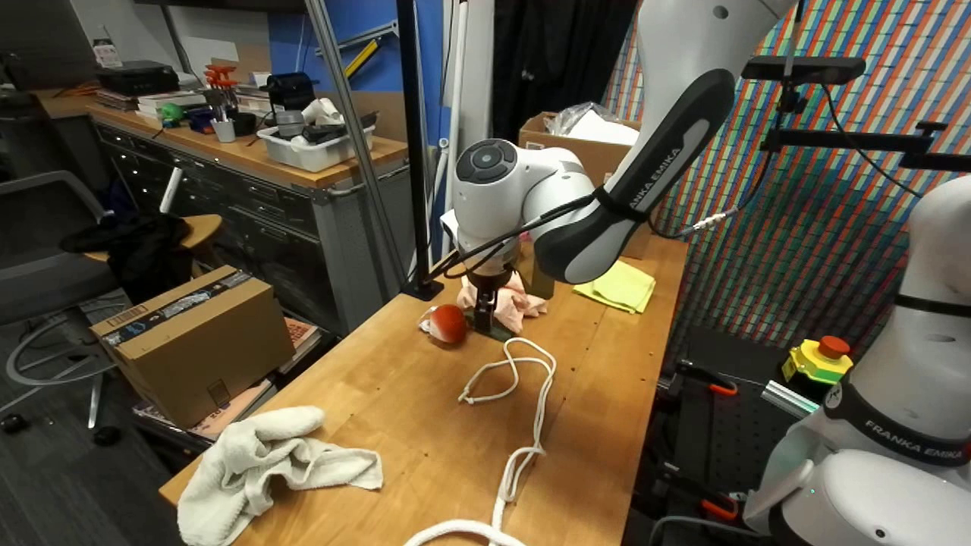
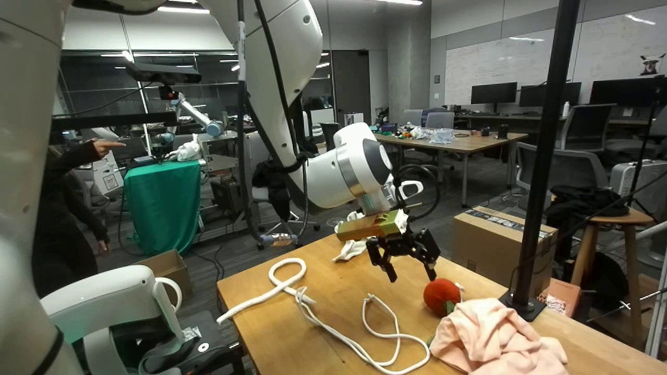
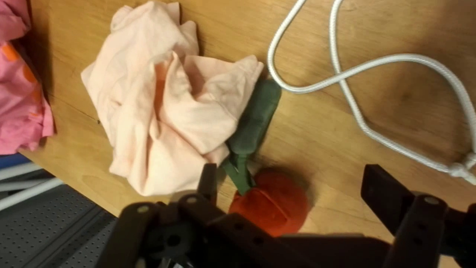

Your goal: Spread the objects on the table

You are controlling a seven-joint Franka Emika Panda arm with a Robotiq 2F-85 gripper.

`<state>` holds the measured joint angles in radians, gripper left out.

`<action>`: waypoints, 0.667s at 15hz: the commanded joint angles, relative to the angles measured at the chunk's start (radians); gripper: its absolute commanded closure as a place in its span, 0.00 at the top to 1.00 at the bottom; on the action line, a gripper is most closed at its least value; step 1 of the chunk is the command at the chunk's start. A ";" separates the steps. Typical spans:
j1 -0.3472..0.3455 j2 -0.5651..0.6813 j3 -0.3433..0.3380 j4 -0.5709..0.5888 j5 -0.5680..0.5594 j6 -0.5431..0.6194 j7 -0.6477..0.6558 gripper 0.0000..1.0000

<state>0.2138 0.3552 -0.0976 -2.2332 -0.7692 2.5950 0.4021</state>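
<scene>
A red plush [image 1: 449, 324] with a green stem lies on the table [image 1: 425, 447]; it also shows in an exterior view [image 2: 442, 296] and in the wrist view [image 3: 273, 203]. A peach cloth [image 2: 492, 338] lies crumpled over part of the green stem [image 3: 253, 119]. A white rope [image 1: 540, 402] lies looped along the table. A white towel [image 1: 265, 470] is bunched at one end and a yellow cloth [image 1: 616, 287] lies folded near the opposite end. A pink cloth [image 3: 20, 108] shows at the wrist view's edge. My gripper [image 2: 411, 278] is open and empty, above and beside the red plush.
A black pole [image 1: 416, 152] stands at the table's edge near the red plush; it also shows in an exterior view [image 2: 542, 156]. A cardboard box [image 1: 546, 135] stands behind the arm. Another robot arm base [image 1: 872, 447] stands beside the table.
</scene>
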 commanded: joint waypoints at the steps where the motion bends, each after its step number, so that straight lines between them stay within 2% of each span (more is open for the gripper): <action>1: 0.016 -0.013 0.049 0.023 -0.004 -0.053 -0.039 1.00; 6: 0.028 0.022 0.086 0.082 -0.018 -0.056 -0.078 1.00; 10: 0.033 0.085 0.091 0.165 -0.018 -0.055 -0.088 1.00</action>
<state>0.2410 0.3841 -0.0103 -2.1486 -0.7745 2.5595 0.3315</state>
